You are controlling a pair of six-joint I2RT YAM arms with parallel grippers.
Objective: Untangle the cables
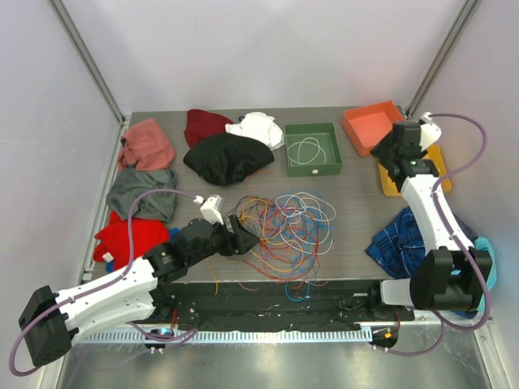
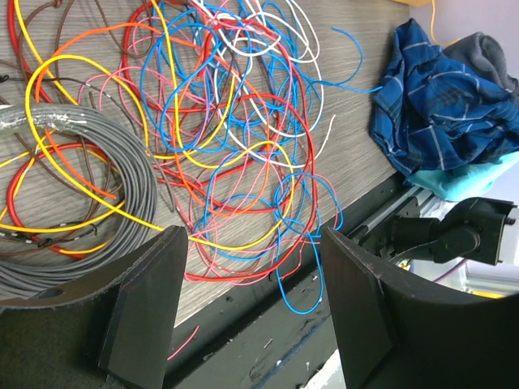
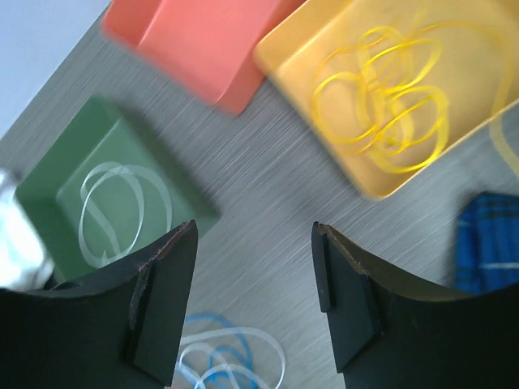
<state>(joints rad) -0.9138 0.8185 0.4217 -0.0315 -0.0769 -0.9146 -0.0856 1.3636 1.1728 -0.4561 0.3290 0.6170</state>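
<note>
- My left pincer (image 2: 251, 239) is hovering spread over the cables (image 2: 235, 146).
- They're sprawling flat on the counter (image 2: 349, 162), looping every way.
- My right pincer (image 3: 254, 229) is hanging spread.

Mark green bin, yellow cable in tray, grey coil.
green bin (image 1: 313, 171), top view, front wall
yellow cable (image 3: 388, 96), right wrist view, crossing loops
grey coil (image 2: 130, 162), left wrist view, right side

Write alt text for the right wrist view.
The open right gripper hangs over the table near three trays: a yellow tray holding a coiled yellow cable, a green tray holding a white cable, and an orange tray with nothing visible inside.
</note>
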